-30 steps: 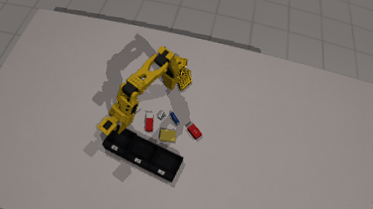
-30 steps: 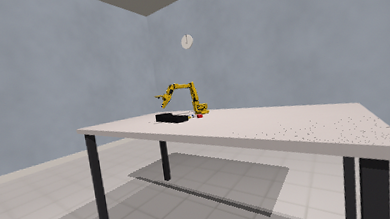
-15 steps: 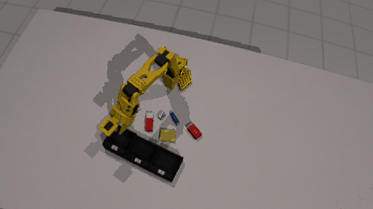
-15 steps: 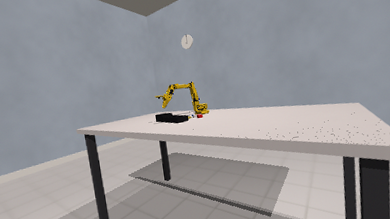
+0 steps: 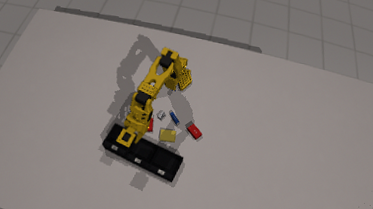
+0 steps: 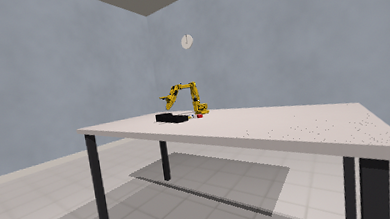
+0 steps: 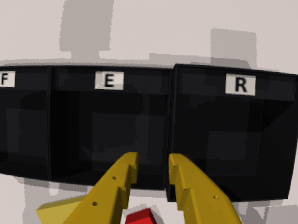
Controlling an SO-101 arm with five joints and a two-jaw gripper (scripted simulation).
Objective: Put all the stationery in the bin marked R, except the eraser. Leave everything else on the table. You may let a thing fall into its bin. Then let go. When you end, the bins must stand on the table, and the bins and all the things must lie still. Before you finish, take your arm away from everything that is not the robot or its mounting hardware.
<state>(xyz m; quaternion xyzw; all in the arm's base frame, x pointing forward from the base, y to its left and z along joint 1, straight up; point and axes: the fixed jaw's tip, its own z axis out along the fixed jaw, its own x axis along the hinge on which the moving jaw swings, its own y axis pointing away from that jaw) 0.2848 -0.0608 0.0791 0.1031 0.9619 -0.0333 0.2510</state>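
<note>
My gripper (image 5: 126, 138) (image 7: 152, 163) (image 6: 166, 98) is open with nothing between its fingers. It hangs over the black row of bins (image 5: 172, 168) (image 6: 171, 118), above the wall between the bin marked E (image 7: 87, 136) and the bin marked R (image 7: 266, 136). On the table behind the bins lie a red flat thing (image 5: 150, 125) close to the arm, a yellow pad (image 5: 167, 135) (image 7: 56, 216), a small white and grey thing (image 5: 161, 114), a small blue thing (image 5: 174, 118) and a red block (image 5: 194, 130). The inside of the bins is too dark to see into.
A third bin marked F (image 7: 20, 129) is at the other end of the row. The arm's base (image 5: 179, 73) stands behind the loose things. The table (image 5: 285, 161) spreads wide on all sides.
</note>
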